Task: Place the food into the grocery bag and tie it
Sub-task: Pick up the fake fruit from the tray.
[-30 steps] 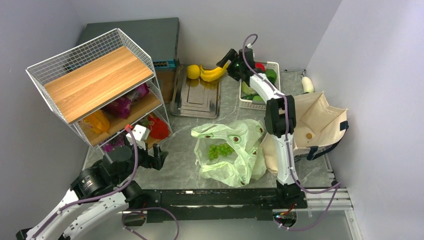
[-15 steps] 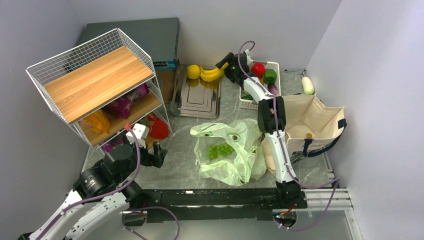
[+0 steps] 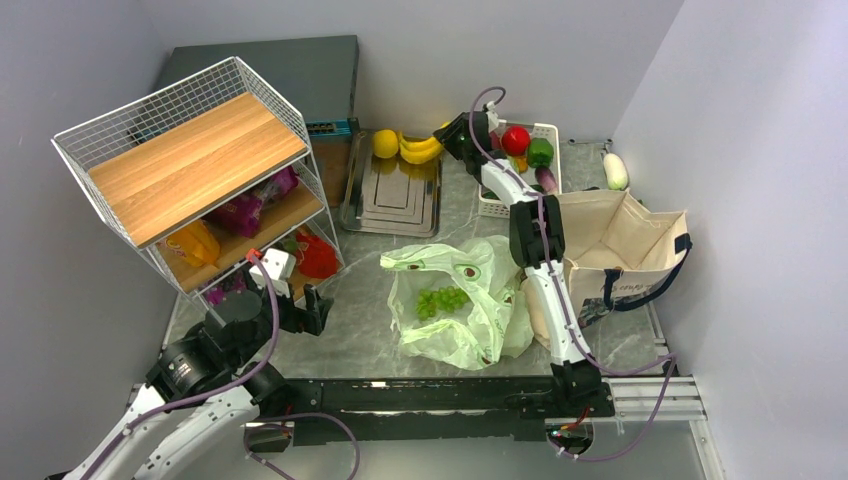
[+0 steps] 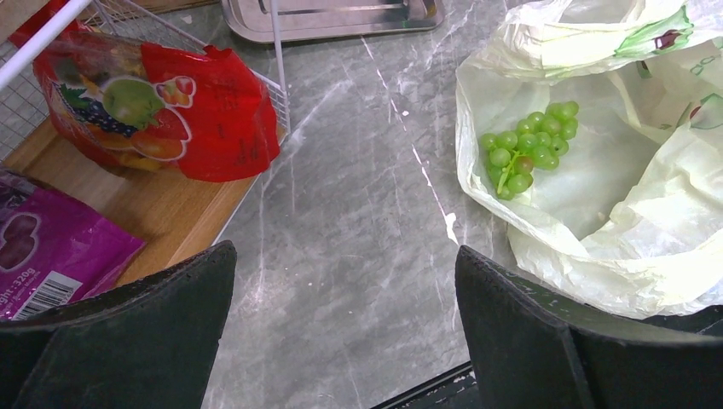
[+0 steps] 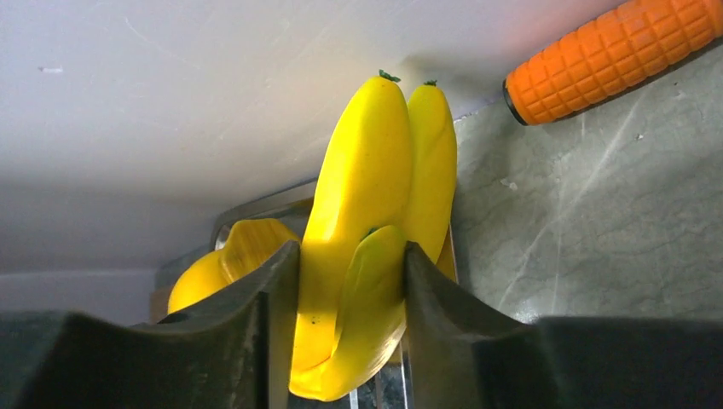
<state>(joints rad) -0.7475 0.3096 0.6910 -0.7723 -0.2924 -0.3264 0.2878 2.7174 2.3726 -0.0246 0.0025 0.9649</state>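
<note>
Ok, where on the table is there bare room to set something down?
Bare marble lies between the wire rack and the grocery bag, ahead of the left hand. The metal tray is mostly free too. Crowded at the back right: bananas, white basket, canvas tote.

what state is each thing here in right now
left gripper, open, empty
right gripper, shut on bananas
bananas, held, not yet bagged
lemon, loose beside the bananas
grocery bag, open, untied
grapes, inside the bag
canvas tote, upright, open
</note>
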